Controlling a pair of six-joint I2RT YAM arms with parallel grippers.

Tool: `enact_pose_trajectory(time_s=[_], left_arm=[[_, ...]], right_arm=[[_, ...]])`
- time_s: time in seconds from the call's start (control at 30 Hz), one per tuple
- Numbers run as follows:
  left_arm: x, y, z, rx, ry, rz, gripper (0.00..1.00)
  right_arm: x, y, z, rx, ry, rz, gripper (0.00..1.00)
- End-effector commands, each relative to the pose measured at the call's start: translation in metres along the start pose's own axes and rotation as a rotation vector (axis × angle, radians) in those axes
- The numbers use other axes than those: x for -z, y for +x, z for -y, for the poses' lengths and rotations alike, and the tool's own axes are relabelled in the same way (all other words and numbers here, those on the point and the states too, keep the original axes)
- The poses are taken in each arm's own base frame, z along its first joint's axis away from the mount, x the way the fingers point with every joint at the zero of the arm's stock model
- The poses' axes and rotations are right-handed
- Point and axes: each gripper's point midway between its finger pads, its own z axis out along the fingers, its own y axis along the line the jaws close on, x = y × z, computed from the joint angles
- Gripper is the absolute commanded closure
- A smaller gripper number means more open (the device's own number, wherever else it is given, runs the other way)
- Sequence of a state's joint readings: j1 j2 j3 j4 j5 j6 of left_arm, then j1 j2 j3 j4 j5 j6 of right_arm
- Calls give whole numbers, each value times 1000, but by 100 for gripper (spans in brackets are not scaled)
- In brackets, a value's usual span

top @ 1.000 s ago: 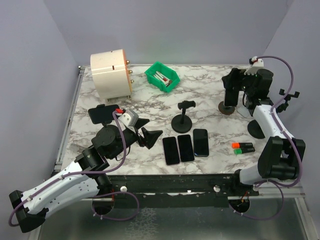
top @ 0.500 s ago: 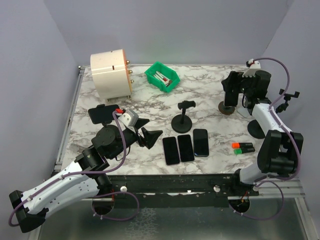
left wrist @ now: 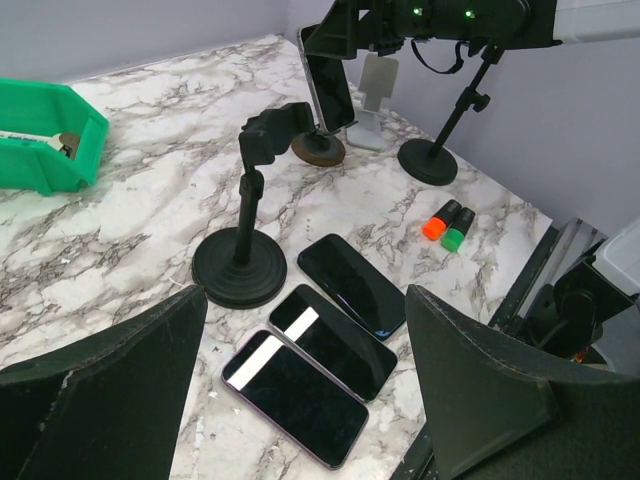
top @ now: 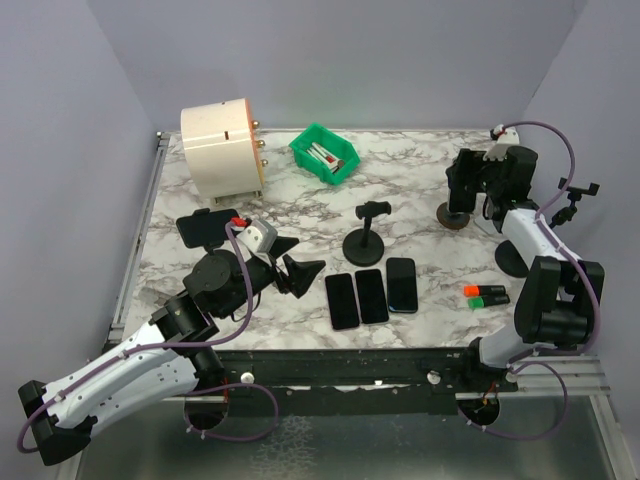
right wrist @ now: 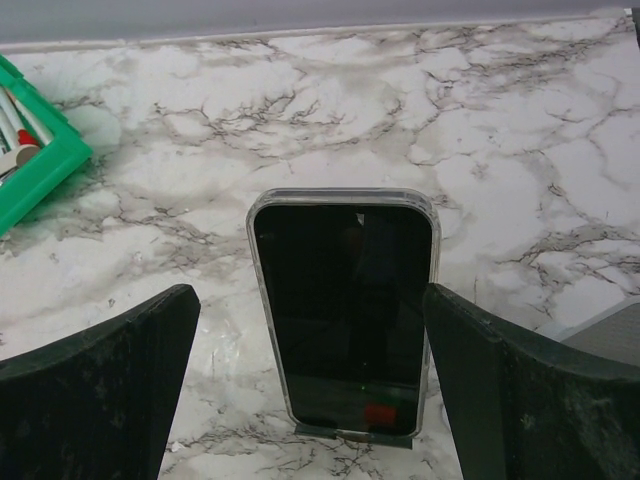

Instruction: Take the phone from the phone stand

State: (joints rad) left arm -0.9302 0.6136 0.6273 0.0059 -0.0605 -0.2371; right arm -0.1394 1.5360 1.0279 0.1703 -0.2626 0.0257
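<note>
Nearest, at about 8 o'clock on the worktop [top: 420,160], the left arm [top: 150,360] is held high above the near edge. Its jaws are spread wide, holding nothing, and aimed toward 3 o'clock. Just past them three flat phones [top: 372,295] lie side by side, with an empty black stand [top: 367,235] right behind. At 4 o'clock are two markers [top: 485,294], one orange-capped and one green-capped, and beyond them a round black base [top: 513,258] near the right edge.

Out at 2 o'clock the phone [right wrist: 345,310] stands on end in its stand [left wrist: 318,150]. Its long axis is upright, its top leans slightly back, and its dark screen faces the right wrist. The short bottom edge sits in the stand's lip.

The right arm [top: 535,235] runs up the right edge, folds at the elbow and turns its wrist roughly toward the back. Its jaws are spread wide, one beside each long side of the phone, with bare marble showing only in the left gap. Open marble lies behind the phone, and a pale stand [left wrist: 378,90] sits just beside it.

Farthest, around 11 o'clock, are a green bin [top: 325,155] and a cream drum [top: 222,148].
</note>
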Motion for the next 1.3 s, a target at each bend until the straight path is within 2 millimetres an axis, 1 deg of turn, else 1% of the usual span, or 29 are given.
enact_pose_trajectory(time_s=[0.0, 0.13, 0.2, 0.47, 0.93, 1.13, 1.27], left_arm=[[1, -1, -2, -13, -4, 1, 18], [1, -1, -1, -13, -3, 3, 18], [1, -2, -2, -13, -7, 5, 18], [1, -1, -1, -13, -3, 3, 19], [1, -1, -2, -15, -6, 3, 18], [1, -2, -2, -15, -7, 4, 18], [1, -1, -2, -15, -7, 1, 19]], right_arm=[[8, -8, 9, 21, 48, 26, 0], [7, -3, 9, 18, 50, 14, 0], [6, 1, 11, 14, 56, 1, 0], [7, 9, 18, 11, 98, -16, 0], [-2, 22, 21, 2, 99, -58, 0], [-6, 27, 20, 27, 81, -71, 1], [-7, 30, 23, 23, 96, -86, 0]])
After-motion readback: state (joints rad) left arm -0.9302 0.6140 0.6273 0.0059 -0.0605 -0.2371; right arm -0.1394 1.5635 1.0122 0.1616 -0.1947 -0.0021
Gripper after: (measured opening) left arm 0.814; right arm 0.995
